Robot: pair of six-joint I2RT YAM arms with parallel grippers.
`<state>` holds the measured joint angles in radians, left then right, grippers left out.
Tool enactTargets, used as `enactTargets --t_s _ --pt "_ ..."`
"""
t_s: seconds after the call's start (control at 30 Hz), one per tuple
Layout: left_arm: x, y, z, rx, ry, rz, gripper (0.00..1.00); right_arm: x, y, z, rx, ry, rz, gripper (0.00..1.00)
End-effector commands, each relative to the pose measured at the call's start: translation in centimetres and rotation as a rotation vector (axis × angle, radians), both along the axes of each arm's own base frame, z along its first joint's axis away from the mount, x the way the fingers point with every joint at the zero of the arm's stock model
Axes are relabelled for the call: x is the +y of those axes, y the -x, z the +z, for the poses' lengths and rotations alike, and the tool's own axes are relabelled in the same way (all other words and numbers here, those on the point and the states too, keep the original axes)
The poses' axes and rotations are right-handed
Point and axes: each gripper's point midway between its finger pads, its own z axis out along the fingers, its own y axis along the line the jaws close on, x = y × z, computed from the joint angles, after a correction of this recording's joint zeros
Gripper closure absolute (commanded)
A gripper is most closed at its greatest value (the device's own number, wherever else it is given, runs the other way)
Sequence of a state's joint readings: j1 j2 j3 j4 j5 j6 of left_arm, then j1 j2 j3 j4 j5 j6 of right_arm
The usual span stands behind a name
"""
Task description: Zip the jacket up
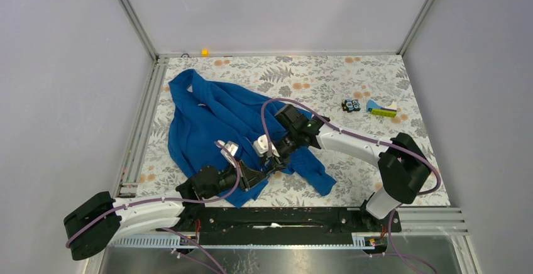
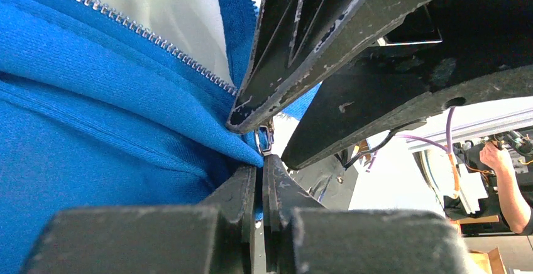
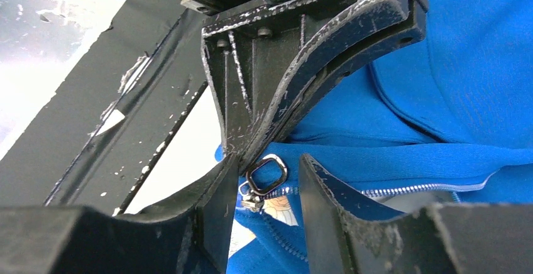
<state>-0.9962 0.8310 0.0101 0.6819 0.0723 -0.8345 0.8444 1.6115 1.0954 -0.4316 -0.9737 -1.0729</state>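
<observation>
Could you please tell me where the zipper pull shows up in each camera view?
Top external: cannot be made out on the jacket.
Left wrist: zipper pull just right of centre, at the blue fabric's tip.
Right wrist: silver ring, lower centre, left end of the zipper teeth.
Shared landmark: the jacket's blue fabric.

The royal-blue jacket lies rumpled left of centre, zipper open, white lining showing.

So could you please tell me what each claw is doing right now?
Left claw: closed on the jacket.
Right claw: open, straddling the zipper pull.
</observation>
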Motion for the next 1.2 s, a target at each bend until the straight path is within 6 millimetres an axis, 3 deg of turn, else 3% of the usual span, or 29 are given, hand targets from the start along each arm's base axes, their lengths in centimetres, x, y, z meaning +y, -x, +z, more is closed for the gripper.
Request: enactTargets --t_s 0.0,0.13,0.43,0.7,0.83,0.97,1.03,1.17 --pt "0.7 1.5 -1.2 -0.009 0.013 -0.046 1.0 0.8 -0.6 -0.3 -0.067 -0.019 -0.012 0.54" --pt "0.9 1.4 -1.3 -0.006 0.022 -0.032 1.0 0.9 -0.4 -0.6 -0.076 -0.029 -0.001 0.63" --pt "0.9 1.4 -1.3 -0.002 0.028 -0.033 1.0 1.4 -0.9 -0.3 -0.094 -0.075 -0.074 1.0" --pt "1.1 1.5 -2.1 0.027 0.007 -0.027 1.0 1.4 -3.4 1.9 -0.126 -0.142 -0.332 1.0" --pt "1.0 1.5 -2.9 0.042 -0.048 -0.034 1.0 2.2 -5.8 4.7 -0.033 -0.251 -0.579 1.0" --pt "1.1 1.4 -4.3 0.066 -0.147 -0.038 1.0 2.5 -6.2 6.1 -0.034 -0.319 -0.603 1.0" --pt "1.5 1.6 -5.4 0.083 -0.191 -0.04 1.0 2.6 -8.0 7.4 -0.026 -0.363 -0.72 1.0" --pt "1.1 1.6 -4.6 0.067 -0.181 -0.059 1.0 4.3 -10.2 8.8 0.031 -0.367 -0.796 1.0"
